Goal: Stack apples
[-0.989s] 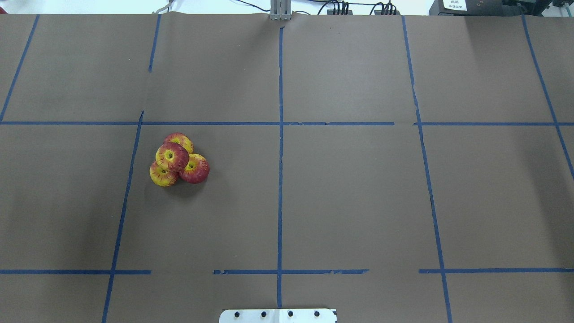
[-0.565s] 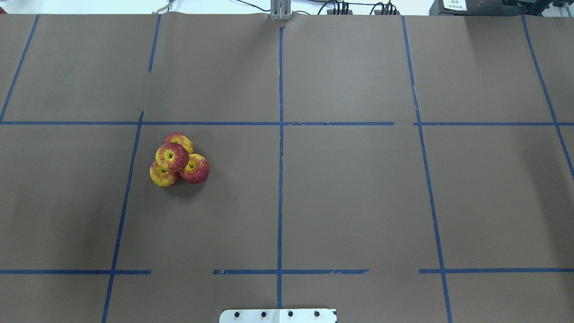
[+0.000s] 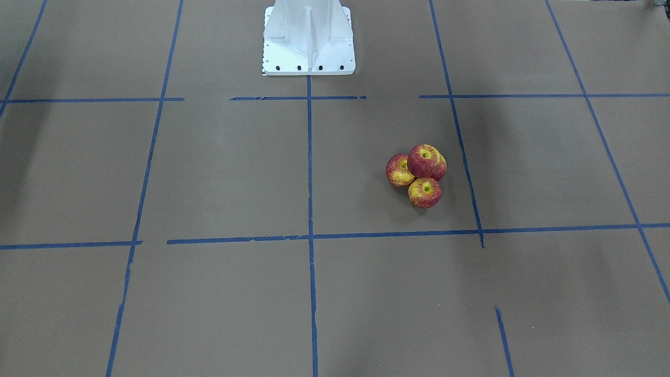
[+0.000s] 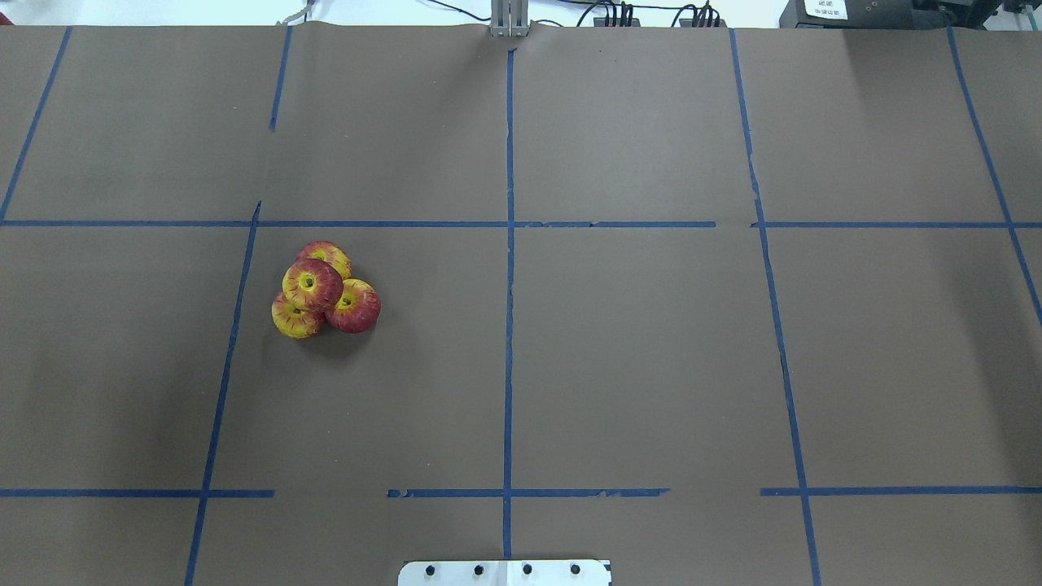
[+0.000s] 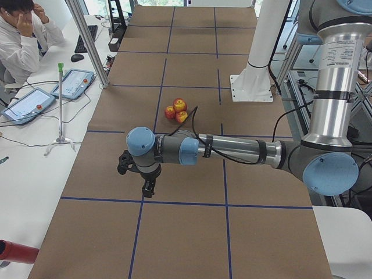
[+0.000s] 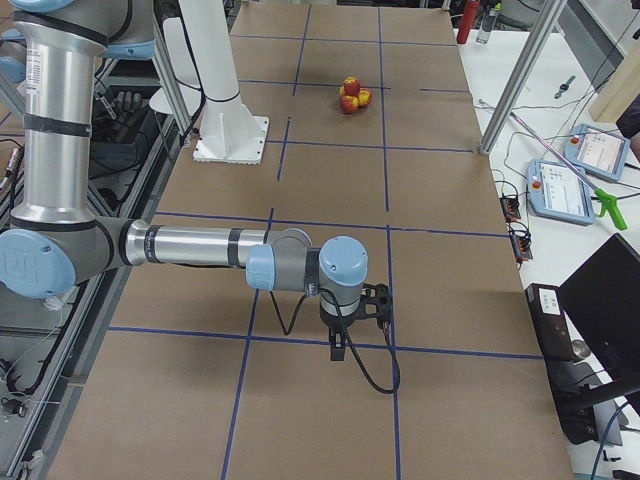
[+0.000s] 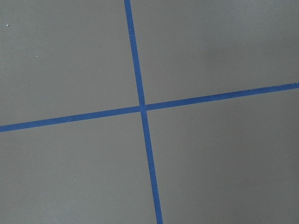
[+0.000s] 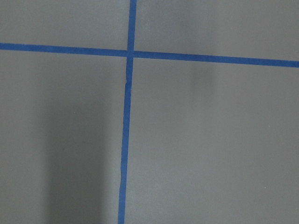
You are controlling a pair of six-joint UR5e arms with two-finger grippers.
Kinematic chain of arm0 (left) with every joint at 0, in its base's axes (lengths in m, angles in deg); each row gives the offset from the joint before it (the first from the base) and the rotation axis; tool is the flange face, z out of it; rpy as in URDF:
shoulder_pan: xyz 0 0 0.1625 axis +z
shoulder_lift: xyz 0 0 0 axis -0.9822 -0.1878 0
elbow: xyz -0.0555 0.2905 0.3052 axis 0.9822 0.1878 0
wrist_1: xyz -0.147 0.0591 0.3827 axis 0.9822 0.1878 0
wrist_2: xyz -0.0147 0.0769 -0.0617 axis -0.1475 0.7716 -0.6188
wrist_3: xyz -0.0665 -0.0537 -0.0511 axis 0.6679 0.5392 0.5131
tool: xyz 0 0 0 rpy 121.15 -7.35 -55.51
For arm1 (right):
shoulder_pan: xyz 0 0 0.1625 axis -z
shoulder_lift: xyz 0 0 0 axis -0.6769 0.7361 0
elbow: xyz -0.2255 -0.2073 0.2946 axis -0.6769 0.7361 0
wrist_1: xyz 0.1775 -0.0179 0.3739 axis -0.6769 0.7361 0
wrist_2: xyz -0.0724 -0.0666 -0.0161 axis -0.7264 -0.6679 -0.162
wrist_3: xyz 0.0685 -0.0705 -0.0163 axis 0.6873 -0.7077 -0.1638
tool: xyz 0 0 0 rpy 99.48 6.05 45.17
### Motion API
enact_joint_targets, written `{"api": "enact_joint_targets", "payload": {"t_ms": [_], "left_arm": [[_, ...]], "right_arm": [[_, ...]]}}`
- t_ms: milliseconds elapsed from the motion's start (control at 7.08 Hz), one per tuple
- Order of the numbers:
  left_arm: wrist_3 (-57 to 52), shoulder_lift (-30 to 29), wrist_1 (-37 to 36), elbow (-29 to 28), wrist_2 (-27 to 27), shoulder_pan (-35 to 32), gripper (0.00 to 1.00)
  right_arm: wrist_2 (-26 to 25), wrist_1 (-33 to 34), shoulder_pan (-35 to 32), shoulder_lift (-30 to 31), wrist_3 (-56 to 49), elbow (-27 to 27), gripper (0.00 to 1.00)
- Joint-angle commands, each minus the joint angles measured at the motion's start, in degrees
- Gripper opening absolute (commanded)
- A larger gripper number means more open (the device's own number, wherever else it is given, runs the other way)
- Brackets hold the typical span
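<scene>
Over the tabletop's [image 4: 651, 366] left end, the left arm [image 5: 232, 150] is being held out above a crossing of blue tape lines [image 7: 140, 108], well apart from the fruit. Whether the left jaws are parted or closed cannot be told. The apples [image 4: 312, 285] are being shown in a tight cluster in the left half, three touching on the tabletop and one resting on top. Over the right end, the right arm [image 6: 190, 245] is being held out. The right jaws' state cannot be told either.
</scene>
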Motion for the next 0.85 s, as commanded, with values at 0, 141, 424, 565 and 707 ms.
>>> {"api": "enact_joint_targets", "payload": {"t_ms": [0, 141, 424, 565, 707], "left_arm": [[0.00, 0.16, -0.01, 0.11, 0.00, 0.00, 1.00], [0.00, 0.07, 0.08, -0.06, -0.09, 0.00, 1.00], [0.00, 0.16, -0.10, 0.37, -0.09, -0.09, 1.00], [0.00, 0.07, 0.07, 0.11, -0.09, 0.00, 1.00], [-0.09, 0.07, 0.51, -0.67, -0.18, 0.00, 1.00]], "right_arm": [[0.09, 0.00, 0.00, 0.00, 0.00, 0.00, 1.00], [0.00, 0.00, 0.00, 0.00, 0.00, 0.00, 1.00], [0.00, 0.00, 0.00, 0.00, 0.00, 0.00, 1.00], [0.00, 0.00, 0.00, 0.00, 0.00, 0.00, 1.00], [0.00, 0.00, 0.00, 0.00, 0.00, 0.00, 1.00]]}}
